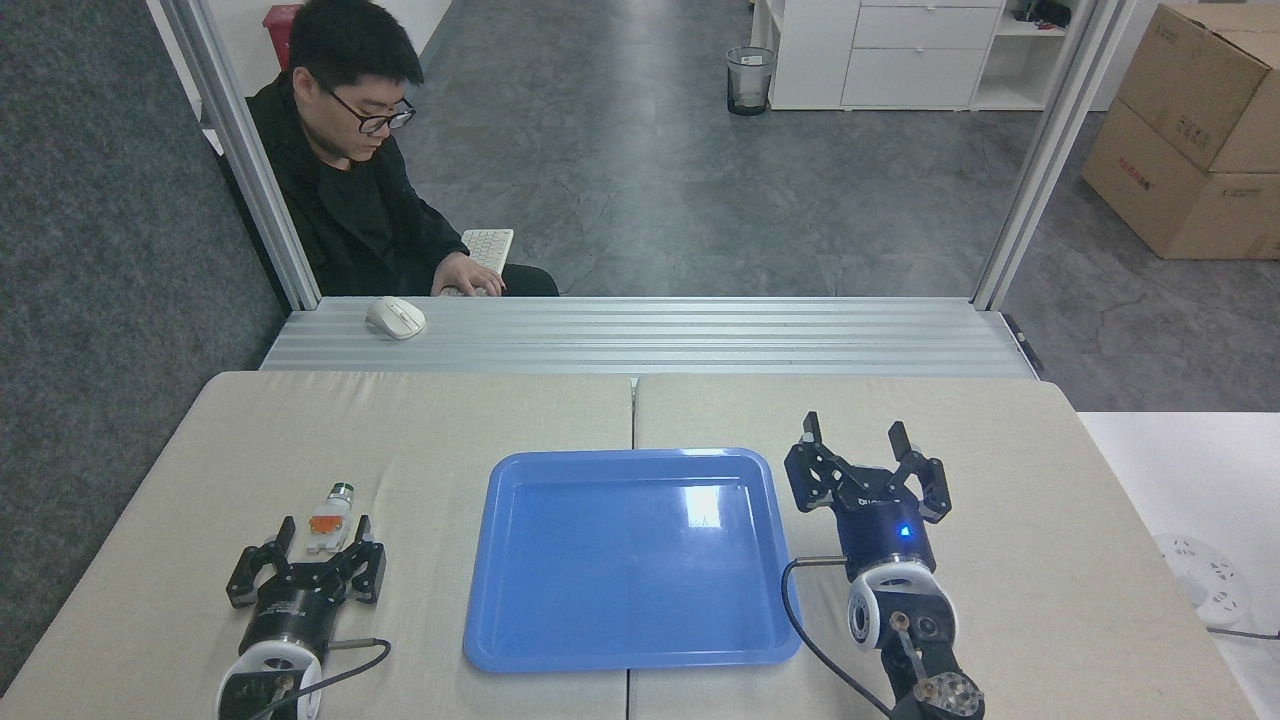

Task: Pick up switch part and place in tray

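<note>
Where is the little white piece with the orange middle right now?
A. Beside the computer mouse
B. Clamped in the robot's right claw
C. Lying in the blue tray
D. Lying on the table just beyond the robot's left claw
D: the switch part lies on the table just past the open fingers of the left gripper, left of the tray, which holds nothing.

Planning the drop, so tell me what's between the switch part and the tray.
Head view: only bare table between the switch part and the tray.
</note>
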`<state>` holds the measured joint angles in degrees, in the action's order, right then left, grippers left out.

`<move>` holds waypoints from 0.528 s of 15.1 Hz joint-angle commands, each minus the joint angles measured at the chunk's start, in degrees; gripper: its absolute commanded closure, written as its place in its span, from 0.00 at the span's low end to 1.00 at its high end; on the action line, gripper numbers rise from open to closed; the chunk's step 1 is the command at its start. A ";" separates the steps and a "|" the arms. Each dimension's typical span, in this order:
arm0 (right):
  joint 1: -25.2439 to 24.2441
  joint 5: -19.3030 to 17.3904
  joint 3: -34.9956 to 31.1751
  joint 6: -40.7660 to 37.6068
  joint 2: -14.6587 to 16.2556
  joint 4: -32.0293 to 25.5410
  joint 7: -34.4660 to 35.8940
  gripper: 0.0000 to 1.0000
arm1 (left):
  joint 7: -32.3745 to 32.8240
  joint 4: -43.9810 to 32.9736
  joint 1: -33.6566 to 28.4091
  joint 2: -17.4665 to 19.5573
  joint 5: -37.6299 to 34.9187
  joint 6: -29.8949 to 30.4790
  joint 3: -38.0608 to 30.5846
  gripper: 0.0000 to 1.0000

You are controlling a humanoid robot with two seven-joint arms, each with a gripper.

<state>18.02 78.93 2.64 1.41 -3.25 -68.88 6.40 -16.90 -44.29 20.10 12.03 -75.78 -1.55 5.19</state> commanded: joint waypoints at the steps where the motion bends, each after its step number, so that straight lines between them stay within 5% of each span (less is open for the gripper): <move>1: 0.00 0.00 0.00 0.00 0.00 -0.03 0.01 0.00 | -0.50 1.05 -1.03 0.19 -0.16 0.15 2.98 0.19; 4: 0.00 0.00 0.00 0.00 0.00 -0.03 0.01 0.00 | -0.50 1.14 -1.12 0.19 -0.16 0.23 3.07 0.21; 5: 0.00 0.00 0.00 0.00 0.00 -0.03 0.01 0.00 | -0.50 1.14 -1.12 0.28 -0.16 0.32 3.33 0.36; 7: 0.00 0.00 0.00 0.00 0.00 0.06 0.01 0.00 | -0.50 1.22 -1.12 0.36 -0.16 2.24 3.34 0.84; 8: 0.00 0.00 0.00 0.00 0.00 0.06 0.01 0.00 | -0.50 1.22 -1.03 0.45 -0.07 3.21 3.33 1.00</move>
<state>18.02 78.93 2.64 1.41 -3.25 -68.88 6.40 -17.48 -43.61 19.21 12.21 -75.92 -0.19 7.10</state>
